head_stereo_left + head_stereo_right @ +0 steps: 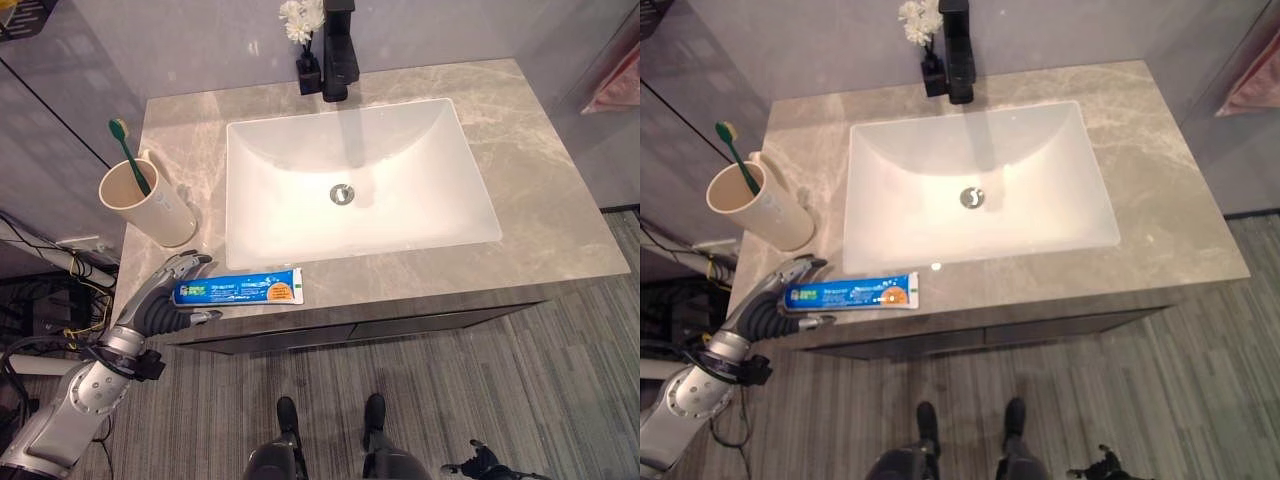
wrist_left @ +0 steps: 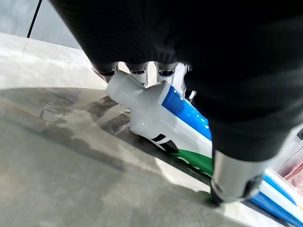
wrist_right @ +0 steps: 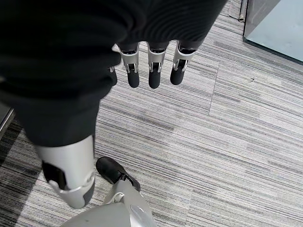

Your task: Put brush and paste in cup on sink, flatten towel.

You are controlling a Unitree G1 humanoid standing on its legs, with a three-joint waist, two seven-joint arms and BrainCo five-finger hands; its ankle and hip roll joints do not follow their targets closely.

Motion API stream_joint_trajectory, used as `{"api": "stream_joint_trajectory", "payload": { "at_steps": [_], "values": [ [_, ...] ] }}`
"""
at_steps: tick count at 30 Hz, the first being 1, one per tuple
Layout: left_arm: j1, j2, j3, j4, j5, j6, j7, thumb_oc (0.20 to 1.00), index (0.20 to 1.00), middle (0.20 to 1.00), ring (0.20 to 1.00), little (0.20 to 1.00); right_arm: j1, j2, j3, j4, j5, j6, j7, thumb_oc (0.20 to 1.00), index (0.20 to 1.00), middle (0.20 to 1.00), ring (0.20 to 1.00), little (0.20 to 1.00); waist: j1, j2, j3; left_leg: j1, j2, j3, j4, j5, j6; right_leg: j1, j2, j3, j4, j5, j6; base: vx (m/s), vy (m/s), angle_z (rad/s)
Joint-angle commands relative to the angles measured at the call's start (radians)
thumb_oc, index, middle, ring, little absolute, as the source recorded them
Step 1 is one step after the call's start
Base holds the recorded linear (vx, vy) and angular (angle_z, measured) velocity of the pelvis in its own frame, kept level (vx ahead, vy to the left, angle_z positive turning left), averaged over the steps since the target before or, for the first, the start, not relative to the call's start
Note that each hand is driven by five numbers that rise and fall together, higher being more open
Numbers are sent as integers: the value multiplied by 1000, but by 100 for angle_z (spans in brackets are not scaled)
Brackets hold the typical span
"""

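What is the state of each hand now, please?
Left hand: closing on the paste, which lies on the counter.
Right hand: open, holding nothing, hanging over the floor.

Pink towel (image 1: pixel 618 88) cut by the frame edge; toothpaste (image 1: pixel 238 289) cap end under left hand (image 1: pixel 160 300).

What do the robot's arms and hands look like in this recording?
The left arm is silver-grey metal with jointed segments. The left hand has a dark ribbed cover over back and wrist, and silver fingers with dark tips. The right hand looks the same: black ribbed cover, silver dark-tipped fingers and a separate thumb.
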Motion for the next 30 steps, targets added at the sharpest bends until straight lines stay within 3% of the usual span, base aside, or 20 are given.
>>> {"api": "stream_joint_trajectory", "payload": {
  "at_steps": [1,9,16,21,22,23,25,30],
  "values": [
    [44,-34,-132,103,58,64,-72,711,711,711,711,711,-39,7,42,8,23,8,-28,1000,1000,1000,1000,1000,-14,-33,25,24,61,-19,6,21,-66,-5,-42,-37,9,46,62,0,0,0],
    [35,-32,-145,113,80,66,-70,630,630,630,630,630,-46,6,46,7,22,8,-31,1000,1000,1000,1000,1000,-13,-36,26,15,60,-23,6,28,-65,-12,-41,-38,9,51,61,0,0,0],
    [32,-26,-151,110,101,68,-76,705,705,705,705,705,-44,8,46,5,24,7,-33,1000,1000,1000,1000,1000,-13,-39,27,8,61,-25,6,29,-65,-18,-41,-39,9,52,61,0,0,0],
    [25,-16,-161,112,124,65,-80,671,671,671,671,671,-43,8,46,8,24,7,-35,1000,1000,1000,1000,1000,-13,-40,28,9,63,-24,6,25,-66,-17,-39,-39,9,48,62,0,0,0],
    [22,-12,-165,112,136,64,-81,630,630,630,630,630,-44,8,47,8,22,7,-36,1000,1000,1000,1000,1000,-13,-39,30,11,63,-24,6,24,-66,-17,-39,-38,9,49,63,0,0,0],
    [20,-7,-168,113,147,62,-80,435,435,435,435,435,-45,8,48,10,22,8,-36,1000,1000,1000,1000,1000,-14,-42,29,7,62,-22,6,28,-65,-21,-40,-35,9,53,61,0,0,0],
    [16,10,-176,112,182,55,-75,200,200,200,200,200,-46,8,49,10,20,7,-37,1000,1000,1000,1000,1000,-15,-42,28,14,62,-18,6,24,-65,-18,-40,-35,9,52,61,17,3,-1],
    [1,51,-203,111,257,36,-75,200,200,200,200,200,-46,7,54,13,12,5,-38,1000,1000,1000,1000,1000,-18,-40,21,42,64,-5,6,9,-66,-1,-37,-25,9,42,63,20,11,-2]
  ]
}}
